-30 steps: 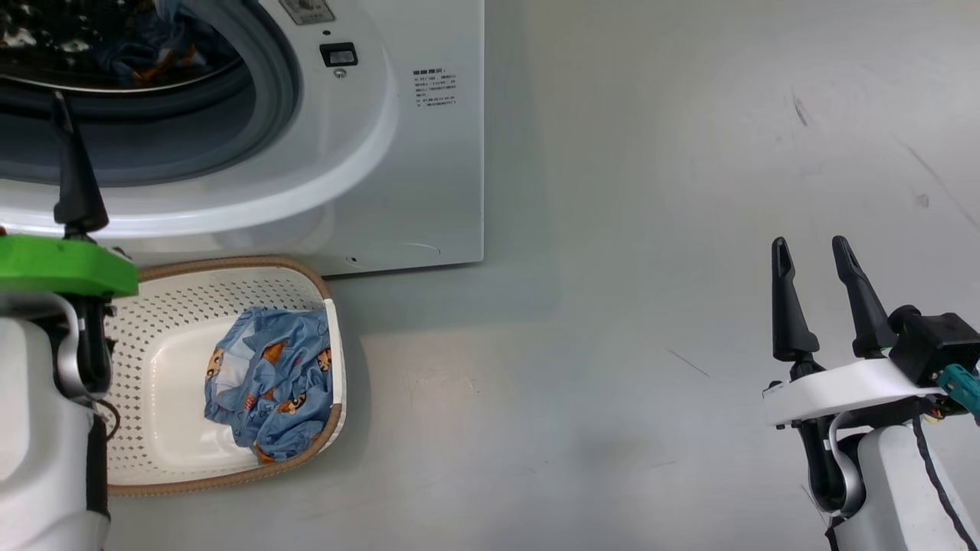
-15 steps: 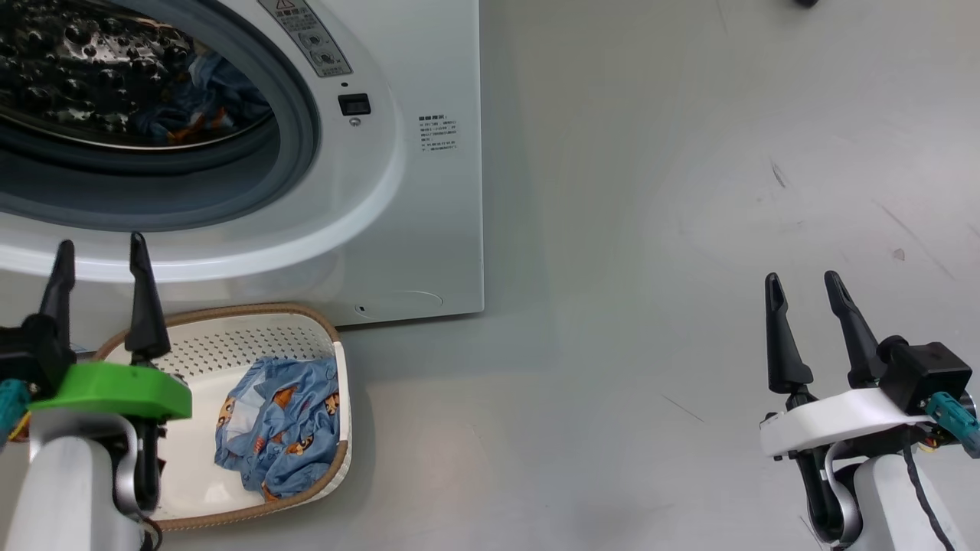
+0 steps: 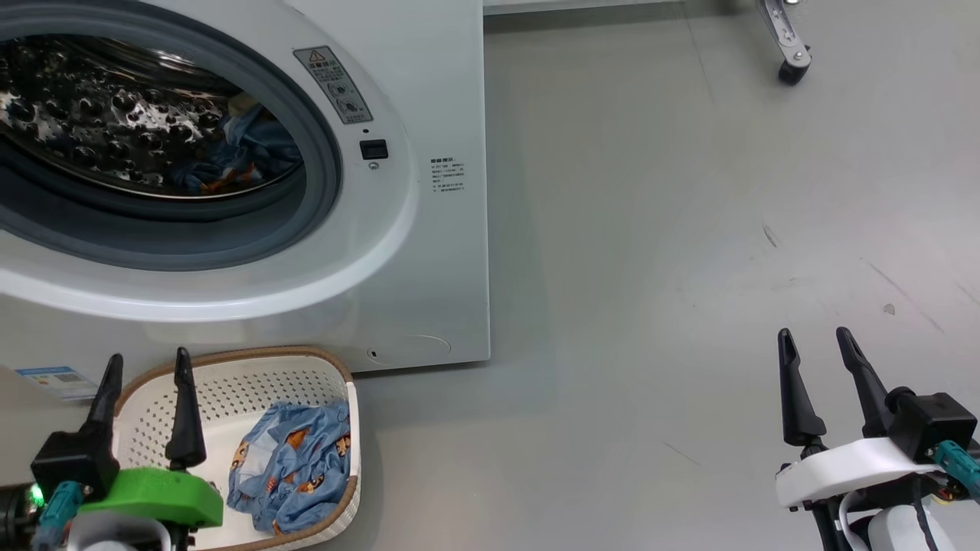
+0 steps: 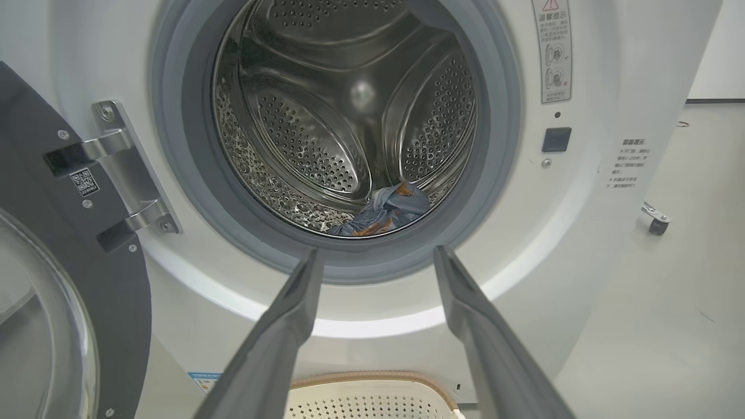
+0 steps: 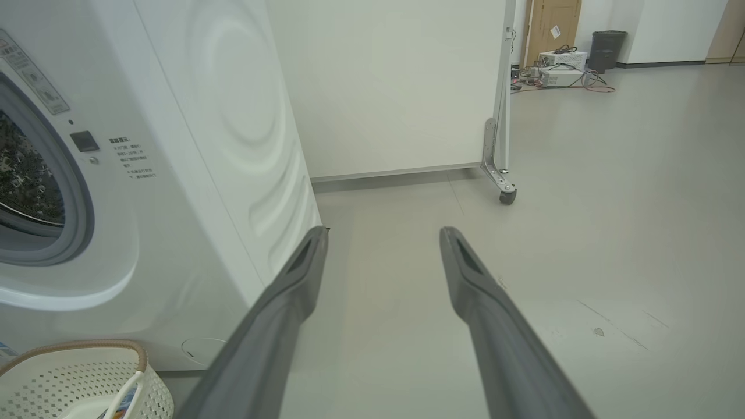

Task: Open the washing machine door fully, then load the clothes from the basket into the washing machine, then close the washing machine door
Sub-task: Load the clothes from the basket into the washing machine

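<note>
Left gripper [image 3: 148,356]: jaws spread, nothing between them. It hangs low before the washing machine [image 3: 429,260], above the basket [image 3: 230,360], with its fingers aimed at the drum mouth.

Right gripper [image 3: 812,333]: spread and empty too, well right of the washing machine over bare floor [image 3: 651,306].

Basket: on the floor just in front of the machine's lower front. A blue printed garment [image 3: 295,467] lies bunched against its right wall.

Drum: a second blue cloth [image 4: 384,212] lies at the bottom, right of centre.

Washing machine door [image 4: 35,174]: swung open on its hinge left of the opening, inner face showing.

Floor: smooth grey, faintly glossy, with scuffs and dark streaks right of the machine.

Room: a white partition panel [image 5: 396,87] on castors stands behind and right of the machine. Past it are a brown door [image 5: 550,23], a dark bin [image 5: 605,43] and cabled boxes [image 5: 561,61].
</note>
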### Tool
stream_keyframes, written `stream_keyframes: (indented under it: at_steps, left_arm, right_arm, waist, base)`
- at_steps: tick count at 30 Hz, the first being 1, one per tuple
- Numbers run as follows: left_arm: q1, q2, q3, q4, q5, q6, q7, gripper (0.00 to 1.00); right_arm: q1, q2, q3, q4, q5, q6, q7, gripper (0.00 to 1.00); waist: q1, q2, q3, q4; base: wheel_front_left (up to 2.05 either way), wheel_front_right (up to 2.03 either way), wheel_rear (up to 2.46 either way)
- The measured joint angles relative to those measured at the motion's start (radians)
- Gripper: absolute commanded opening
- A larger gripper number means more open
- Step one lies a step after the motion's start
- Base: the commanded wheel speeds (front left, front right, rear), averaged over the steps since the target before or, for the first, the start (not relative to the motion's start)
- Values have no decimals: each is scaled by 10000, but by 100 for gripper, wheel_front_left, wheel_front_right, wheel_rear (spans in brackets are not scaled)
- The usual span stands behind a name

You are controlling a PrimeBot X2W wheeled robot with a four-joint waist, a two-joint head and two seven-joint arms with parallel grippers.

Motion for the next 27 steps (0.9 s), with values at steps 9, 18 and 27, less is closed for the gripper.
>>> stream_keyframes:
  at_steps: [9,18,27]
  left_arm:
    - [1131,-94,-17,-270,102,0,0,100]
    - [1319,-159,10,-696,186,0,0,100]
    - [1344,-301,6,-945,190,-2,0,100]
  right_arm:
    - [496,15,-44,-138,-2,0,0,100]
    - [560,23,13,-366,-4,0,0,100]
    - [717,21,31,-479,-4,0,0,100]
  waist:
    - [0,0,-535,104]
    - [0,0,-561,154]
    - [0,0,-424,260]
  base:
    - [0,0,0]
    - [0,0,0]
    - [0,0,0]
